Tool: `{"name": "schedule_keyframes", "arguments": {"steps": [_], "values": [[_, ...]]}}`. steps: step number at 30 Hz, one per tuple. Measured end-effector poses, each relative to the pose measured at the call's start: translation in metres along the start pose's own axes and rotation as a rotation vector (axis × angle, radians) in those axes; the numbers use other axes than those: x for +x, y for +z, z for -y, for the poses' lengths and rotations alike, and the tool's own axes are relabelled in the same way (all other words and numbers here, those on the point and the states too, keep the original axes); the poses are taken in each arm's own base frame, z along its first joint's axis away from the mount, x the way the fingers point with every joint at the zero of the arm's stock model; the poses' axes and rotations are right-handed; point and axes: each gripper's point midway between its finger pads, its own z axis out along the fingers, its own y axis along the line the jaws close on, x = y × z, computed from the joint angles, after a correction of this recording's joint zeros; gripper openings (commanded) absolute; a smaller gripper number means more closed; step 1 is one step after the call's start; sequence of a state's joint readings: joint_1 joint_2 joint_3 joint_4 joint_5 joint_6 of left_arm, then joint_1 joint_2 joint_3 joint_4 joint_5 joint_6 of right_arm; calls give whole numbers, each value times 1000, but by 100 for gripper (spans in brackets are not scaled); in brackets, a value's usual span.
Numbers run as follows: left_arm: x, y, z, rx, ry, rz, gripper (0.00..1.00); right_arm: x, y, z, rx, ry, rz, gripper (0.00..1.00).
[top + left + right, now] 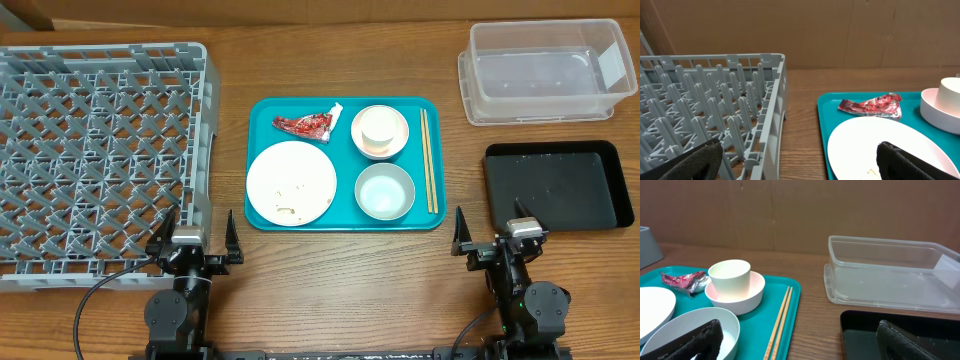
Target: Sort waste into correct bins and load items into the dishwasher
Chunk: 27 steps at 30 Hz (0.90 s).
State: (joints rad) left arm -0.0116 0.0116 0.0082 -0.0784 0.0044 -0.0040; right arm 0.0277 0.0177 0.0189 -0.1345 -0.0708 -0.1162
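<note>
**Parked at the near tabletop edge: left end effector point(200, 222) and right end effector point(488, 218), both spread fully wide, holding nothing.**

Ahead and to the right of the left end effector: white plate point(291, 175) with rice-like crumbs point(290, 209), red wrapper point(308, 124) just beyond, all on the teal tray point(345, 104). Ahead to its left: empty dish rack point(205, 120). Ahead-left of the right end effector: grey-blue bowl point(384, 191), then pink bowl point(402, 140) with white cup point(379, 125) nested inside, chopsticks point(428, 160) alongside. Just ahead, slightly right: black tray point(555, 185), with clear tub point(480, 92) beyond. Likely trouble:
- spilling crumbs onto the teal tray by tilting the plate short of a bin
- skidding the flat plate instead of pinching its rim
- toppling the loose cup by lifting the pink bowl first
- dropping one chopstick, or losing both through the rack's lattice floor
- nudging the light wrapper away rather than gripping it
</note>
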Motion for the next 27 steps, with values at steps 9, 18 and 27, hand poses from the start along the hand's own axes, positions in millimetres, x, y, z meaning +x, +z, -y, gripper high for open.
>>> {"name": "schedule_keyframes", "arguments": {"steps": [9, 18, 27], "values": [[-1, 0, -9, -56, 262, -4, 100, -14, -3, 27, 155, 173, 68, 100], [-1, 0, -10, -61, 300, -5, 100, -13, -3, 31, 177, 200, 71, 100], [-1, 0, -10, -61, 300, -5, 100, -13, -3, 31, 179, 202, 72, 100]]}}
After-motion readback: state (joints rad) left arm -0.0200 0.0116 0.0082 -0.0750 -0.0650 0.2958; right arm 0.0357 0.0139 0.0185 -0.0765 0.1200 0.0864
